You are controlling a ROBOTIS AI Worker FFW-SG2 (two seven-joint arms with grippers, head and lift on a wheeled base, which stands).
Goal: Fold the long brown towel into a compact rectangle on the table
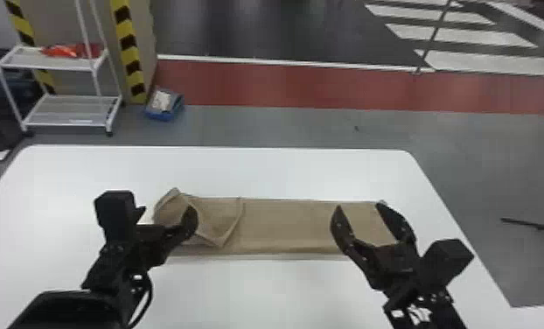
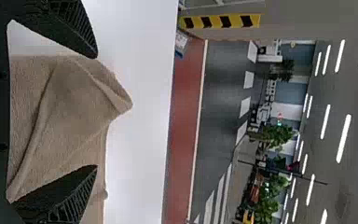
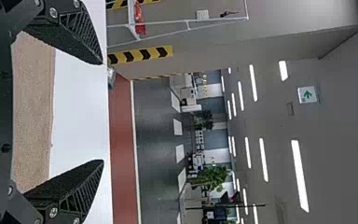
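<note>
As the brown towel (image 1: 284, 225) lay parallel to the tabletop's (image 1: 284, 175) far edge, the left claw (image 1: 166, 213) pointed forward over its folded left end, the right claw (image 1: 360, 206) over its right, both gaping wide, empty!

Towel (image 1: 284, 225) plain brown; table (image 1: 258, 170) white; post (image 1: 129, 52) striped yellow-black; floor strip (image 1: 328, 85) red.

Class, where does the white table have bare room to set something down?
Bare: the table beyond the towel to its far edge, and the near middle, before the towel. Crowded: the towel's ends, left pincer at the crumpled one, right pincer at the flat one.
</note>
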